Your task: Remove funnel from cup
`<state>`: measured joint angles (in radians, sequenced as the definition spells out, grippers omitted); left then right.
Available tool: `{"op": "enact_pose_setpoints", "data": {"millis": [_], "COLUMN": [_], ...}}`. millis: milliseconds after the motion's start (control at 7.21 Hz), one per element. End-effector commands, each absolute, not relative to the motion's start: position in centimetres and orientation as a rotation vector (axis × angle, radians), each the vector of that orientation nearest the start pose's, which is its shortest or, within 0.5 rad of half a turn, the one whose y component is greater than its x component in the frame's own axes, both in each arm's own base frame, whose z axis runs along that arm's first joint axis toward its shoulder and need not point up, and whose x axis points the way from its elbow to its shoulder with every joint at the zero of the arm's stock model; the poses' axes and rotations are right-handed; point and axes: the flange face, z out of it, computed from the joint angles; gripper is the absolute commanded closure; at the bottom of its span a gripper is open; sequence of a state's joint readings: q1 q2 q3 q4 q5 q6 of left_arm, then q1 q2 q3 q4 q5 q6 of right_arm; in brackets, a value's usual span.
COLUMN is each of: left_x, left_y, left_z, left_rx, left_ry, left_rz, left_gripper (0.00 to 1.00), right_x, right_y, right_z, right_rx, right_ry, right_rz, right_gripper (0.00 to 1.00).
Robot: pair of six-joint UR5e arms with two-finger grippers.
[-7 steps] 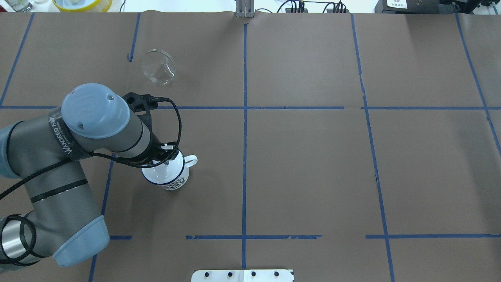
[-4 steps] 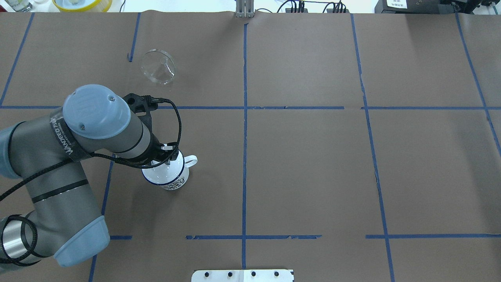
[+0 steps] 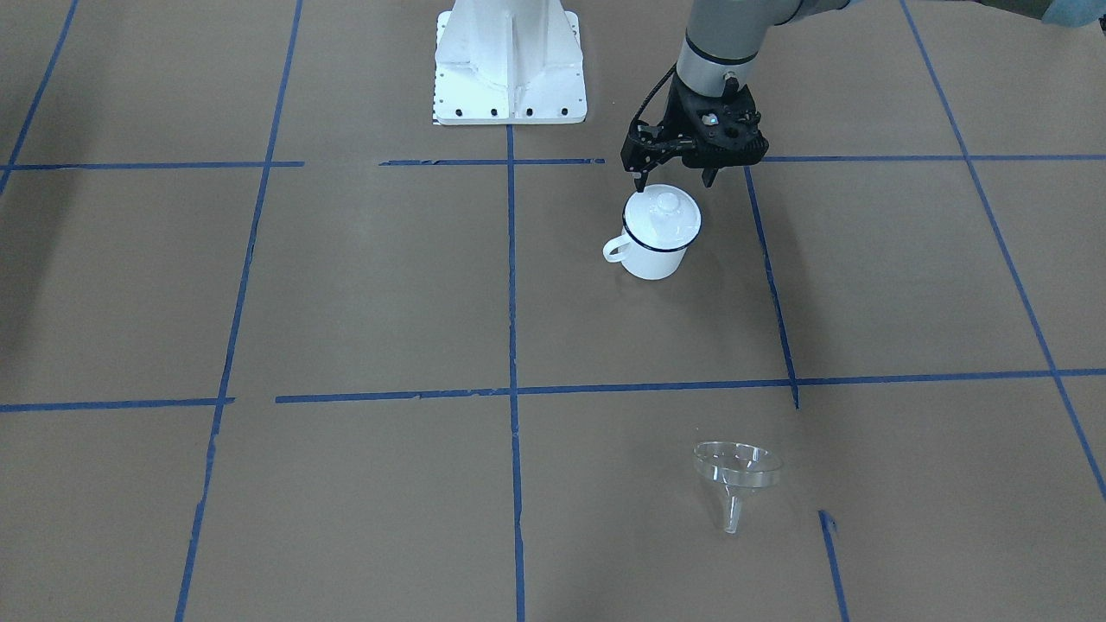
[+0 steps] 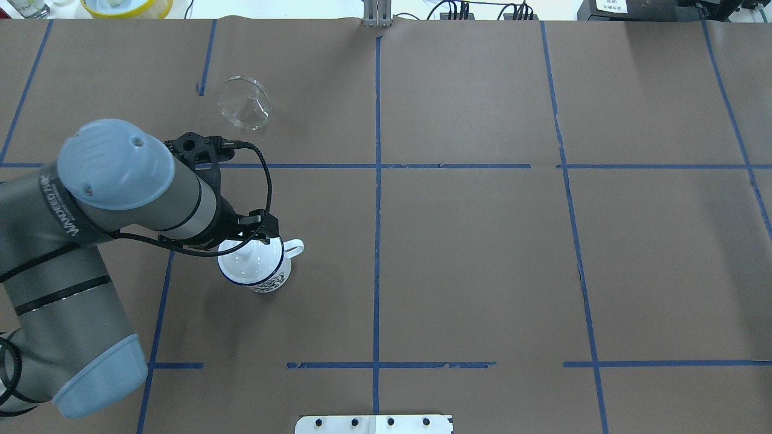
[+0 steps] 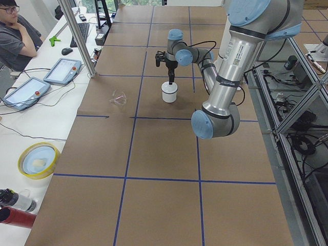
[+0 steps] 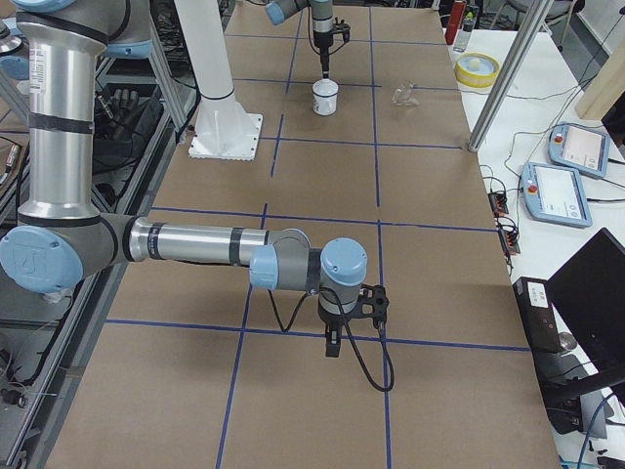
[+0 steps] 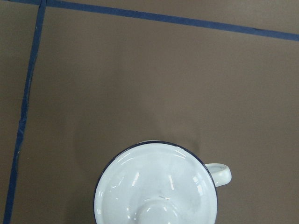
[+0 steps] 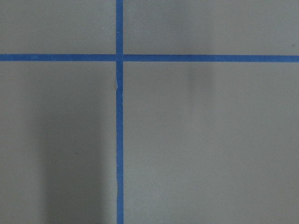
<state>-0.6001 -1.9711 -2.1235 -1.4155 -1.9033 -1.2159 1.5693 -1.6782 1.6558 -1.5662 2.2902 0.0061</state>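
On table [image 4: 482,253], funnel [image 4: 244,108] well apart from left fingers [image 3: 638,176], spread over cup [image 3: 654,256]; right fingers [image 6: 332,343]: over bare table, cannot tell whether spread.

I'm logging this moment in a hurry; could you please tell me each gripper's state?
Left gripper: open, empty, above the cup.
Right gripper: empty, above bare table; cannot tell whether open.

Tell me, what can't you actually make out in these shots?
The inside of the cup: covered by the lid in every view.
The print on the cup's side: overhead view, too small to read.
The lid's knob: cut off by the left wrist view's bottom edge.
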Motion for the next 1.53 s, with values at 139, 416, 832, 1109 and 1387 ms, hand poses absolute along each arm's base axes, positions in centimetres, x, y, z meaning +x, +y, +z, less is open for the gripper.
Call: {"op": "enact_pose_setpoints", "data": {"millis": [139, 416, 832, 1109, 1387], "left_x": [24.2, 12.3, -1.2, -4.9, -6.8], "left_y": [-45.2, -47.9, -49.6, -48.3, -44.0], "left_z": [26.8, 35.1, 54.7, 60.9, 63.6], "left_rx": [0.209, 0.266, 0.104, 0.016, 0.029], "left_ry": [0.846, 0.78, 0.727, 0.724, 0.777], "left_rz": [0.091, 0.244, 0.224, 0.116, 0.068], "left_gripper": [0.0, 0.0, 0.0, 0.0, 0.0], "right_x": [6.7, 6.7, 6.7, 6.7, 6.7], "right_y": [-44.5, -44.5, -44.5, -44.5, -44.5], "right_z": [67.0, 67.0, 67.0, 67.1, 67.0], "right_rx": [-0.019, -0.019, -0.019, -0.02, -0.019], "right_ry": [-0.719, -0.719, -0.719, -0.719, -0.719], "right_rz": [0.01, 0.01, 0.01, 0.011, 0.01], "right_gripper": [0.0, 0.0, 0.0, 0.0, 0.0]}}
